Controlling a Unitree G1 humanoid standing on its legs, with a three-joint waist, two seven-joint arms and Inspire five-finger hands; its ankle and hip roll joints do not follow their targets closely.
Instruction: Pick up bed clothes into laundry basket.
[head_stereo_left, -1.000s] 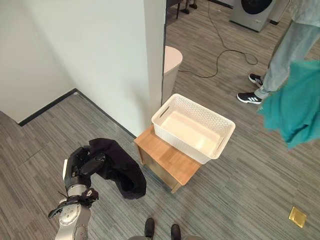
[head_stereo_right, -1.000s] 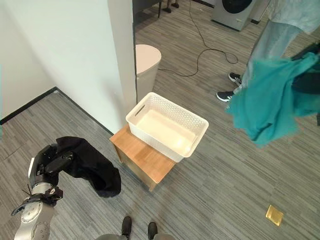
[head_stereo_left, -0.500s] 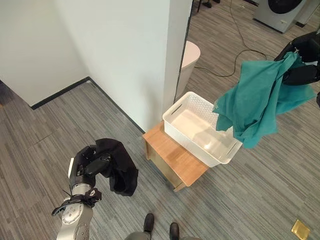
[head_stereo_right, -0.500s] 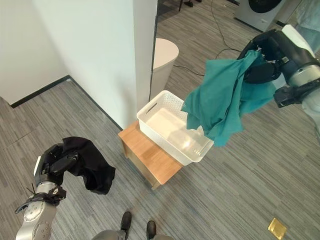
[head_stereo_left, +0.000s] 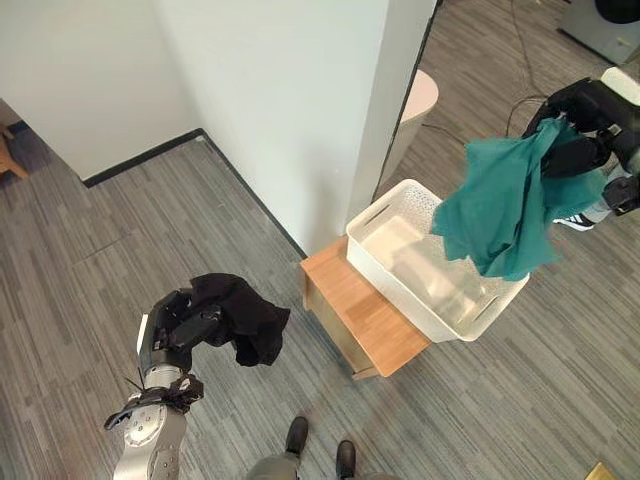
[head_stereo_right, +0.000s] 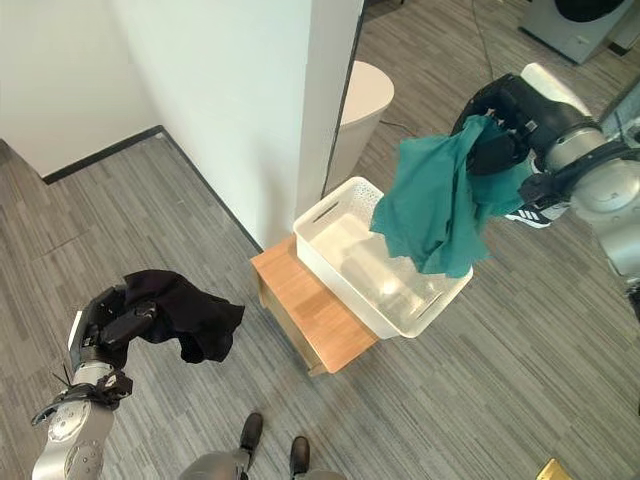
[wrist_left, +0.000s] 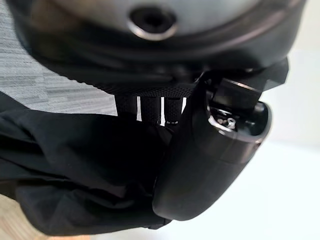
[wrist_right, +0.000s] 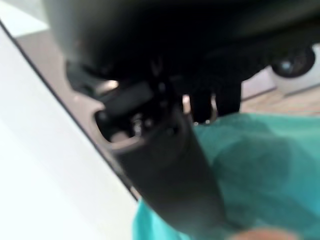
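We see our right hand clamped on a teal cloth, which hangs in loose folds over the white basket on the wooden worktop. Our left hand grips a crumpled black cloth above the floor.

Grey plank floor throughout, with black skirting along the foot of a white wall. Low wooden worktop standing just off the wall's corner. Pale round bin behind that corner, beside the wall. Dark cable trailing over the floor farther back. Washing machine at the far edge. Person's shoe near the far right. Small brass floor plate at the bottom right.
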